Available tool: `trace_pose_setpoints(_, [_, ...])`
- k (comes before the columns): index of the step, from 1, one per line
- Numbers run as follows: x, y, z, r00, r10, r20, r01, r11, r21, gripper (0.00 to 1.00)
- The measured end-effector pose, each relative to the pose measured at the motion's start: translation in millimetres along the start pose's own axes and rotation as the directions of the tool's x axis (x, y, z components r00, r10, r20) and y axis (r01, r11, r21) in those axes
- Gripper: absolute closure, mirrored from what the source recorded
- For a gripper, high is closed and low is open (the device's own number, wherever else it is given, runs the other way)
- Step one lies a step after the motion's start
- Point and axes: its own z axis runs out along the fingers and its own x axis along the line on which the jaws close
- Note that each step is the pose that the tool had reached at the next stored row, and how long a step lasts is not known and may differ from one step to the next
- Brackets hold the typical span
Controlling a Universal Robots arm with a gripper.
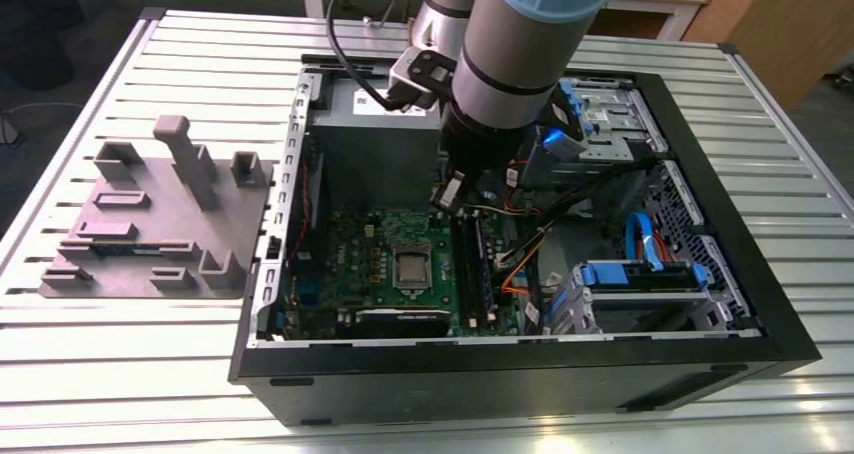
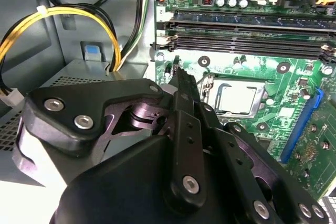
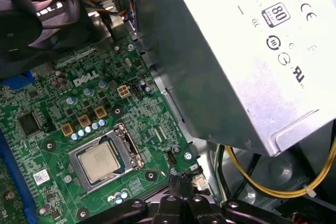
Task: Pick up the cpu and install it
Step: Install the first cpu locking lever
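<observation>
The cpu (image 1: 411,267) lies flat in its socket on the green motherboard (image 1: 360,274), its silvery-grey top facing up. Both wrist views show it seated inside the metal socket frame: cpu (image 2: 239,98), cpu (image 3: 100,161). My gripper (image 1: 450,194) hangs inside the open computer case, above the board's edge and a short way off the socket, apart from the chip. Its black fingers meet in a narrow tip with nothing between them: gripper (image 2: 178,76), gripper (image 3: 181,179).
A grey power supply box (image 3: 236,51) with yellow cables (image 2: 68,14) stands close beside the gripper. Memory slots (image 2: 247,24) run along the socket's right side. Blue drive bays (image 1: 641,274) fill the case's right end. A grey fixture plate (image 1: 160,214) lies on the slatted table, left of the case.
</observation>
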Motion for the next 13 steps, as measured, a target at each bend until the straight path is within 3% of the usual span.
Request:
trace_pose_setpoints(10, [-1.9, 8.2, 4.3, 1.0, -0.008, -0.0012, 0.008, 1.0, -0.0008, 0.9])
trace_pose_setpoints(13, [-1.3, 8.8, 4.8, 0.9994, -0.034, -0.0043, 0.034, 0.9994, -0.0036, 0.9])
